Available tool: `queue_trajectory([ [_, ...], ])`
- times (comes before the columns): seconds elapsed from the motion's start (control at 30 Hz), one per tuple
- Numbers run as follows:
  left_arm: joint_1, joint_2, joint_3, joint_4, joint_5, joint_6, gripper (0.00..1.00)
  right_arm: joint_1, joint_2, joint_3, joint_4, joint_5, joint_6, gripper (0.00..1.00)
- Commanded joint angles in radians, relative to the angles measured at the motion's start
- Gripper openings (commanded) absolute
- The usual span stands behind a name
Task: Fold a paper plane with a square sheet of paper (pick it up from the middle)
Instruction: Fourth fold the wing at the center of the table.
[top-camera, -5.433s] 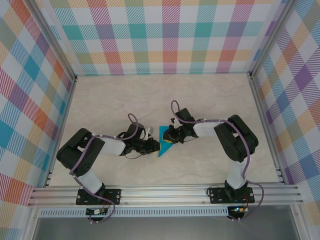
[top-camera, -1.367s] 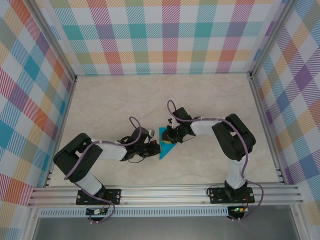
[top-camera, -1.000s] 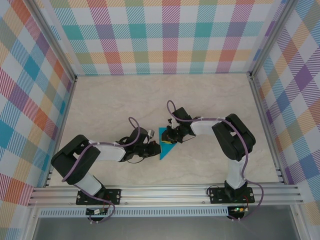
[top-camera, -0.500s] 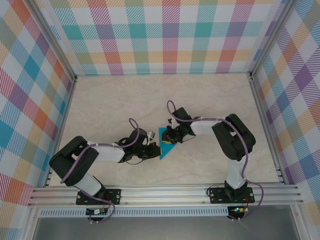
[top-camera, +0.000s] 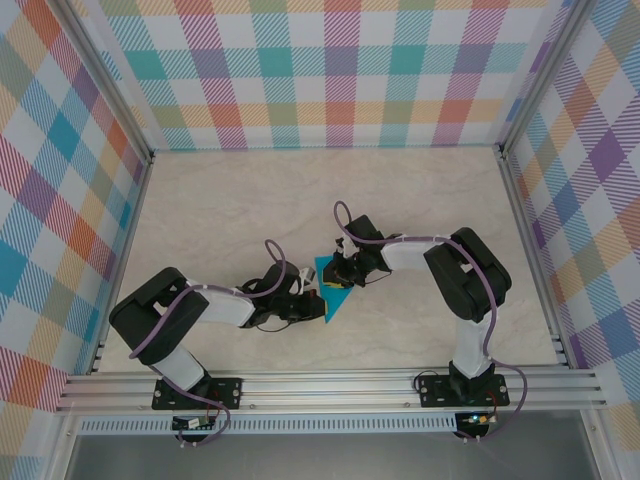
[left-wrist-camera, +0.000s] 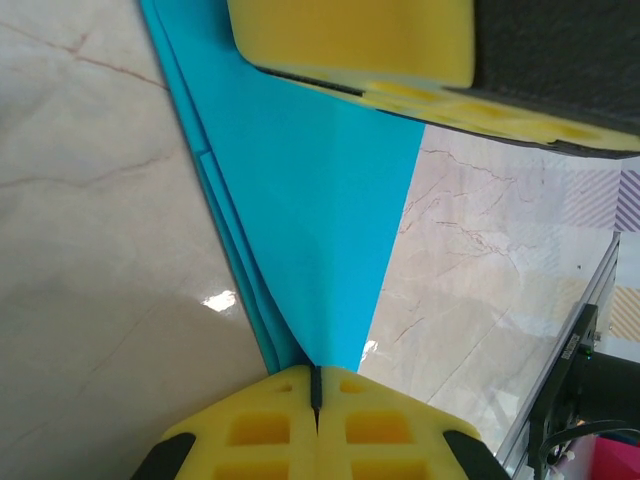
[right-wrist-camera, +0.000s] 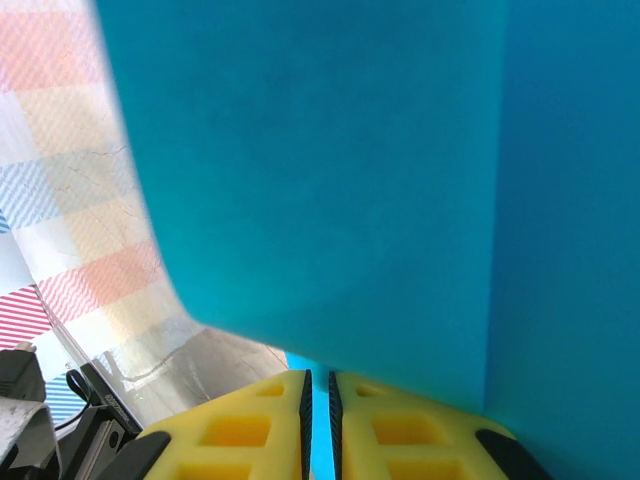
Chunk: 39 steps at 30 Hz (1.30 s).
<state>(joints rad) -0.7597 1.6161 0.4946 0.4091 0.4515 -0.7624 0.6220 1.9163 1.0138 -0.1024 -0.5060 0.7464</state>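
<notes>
The teal-blue paper plane (top-camera: 333, 297), folded to a narrow pointed shape, lies at the table's middle between both arms. My left gripper (top-camera: 318, 301) comes in low from the left and is shut on the tip of its upper flap (left-wrist-camera: 310, 200), which rises off the folded layers beneath; in the left wrist view the left gripper (left-wrist-camera: 316, 375) shows its jaws pressed together. My right gripper (top-camera: 340, 272) holds the paper's far side. In the right wrist view the right gripper (right-wrist-camera: 318, 385) has teal paper (right-wrist-camera: 330, 170) in its narrow jaw gap. A right finger (left-wrist-camera: 350, 40) sits on the paper's far end.
The marble-look table (top-camera: 250, 200) is walled by plaid panels (top-camera: 330, 70) on three sides. An aluminium rail (top-camera: 330, 385) runs along the near edge with both arm bases on it. Open tabletop lies behind and to both sides of the paper.
My left gripper has slid right onto the paper and shut on its flap, and the flap has lifted. The right gripper has barely moved.
</notes>
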Motion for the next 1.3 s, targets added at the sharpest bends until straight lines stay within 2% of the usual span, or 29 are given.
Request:
queue_trajectory([
  [0.0,-0.038,0.015,-0.042,-0.04,0.056,0.015,0.0,-0.005,0.046,-0.032,-0.045,0.046,-0.013,0.16],
  [0.27,-0.038,-0.065,-0.034,-0.095,0.024,0.012,0.09,-0.005,0.046,-0.027,-0.054,0.041,-0.021,0.16],
  [0.63,-0.048,-0.041,-0.021,-0.114,0.041,0.015,0.07,-0.005,0.05,-0.022,-0.058,0.038,-0.022,0.15],
  [0.87,-0.073,0.0,-0.024,-0.094,0.069,0.015,0.0,-0.005,0.052,-0.029,-0.062,0.04,-0.024,0.15],
  [1.1,-0.084,0.023,-0.063,-0.105,0.055,-0.001,0.01,-0.004,0.056,-0.034,-0.065,0.045,-0.029,0.15],
  [1.27,-0.089,-0.036,-0.07,-0.166,0.019,-0.01,0.1,-0.004,0.058,-0.037,-0.074,0.054,-0.036,0.15],
])
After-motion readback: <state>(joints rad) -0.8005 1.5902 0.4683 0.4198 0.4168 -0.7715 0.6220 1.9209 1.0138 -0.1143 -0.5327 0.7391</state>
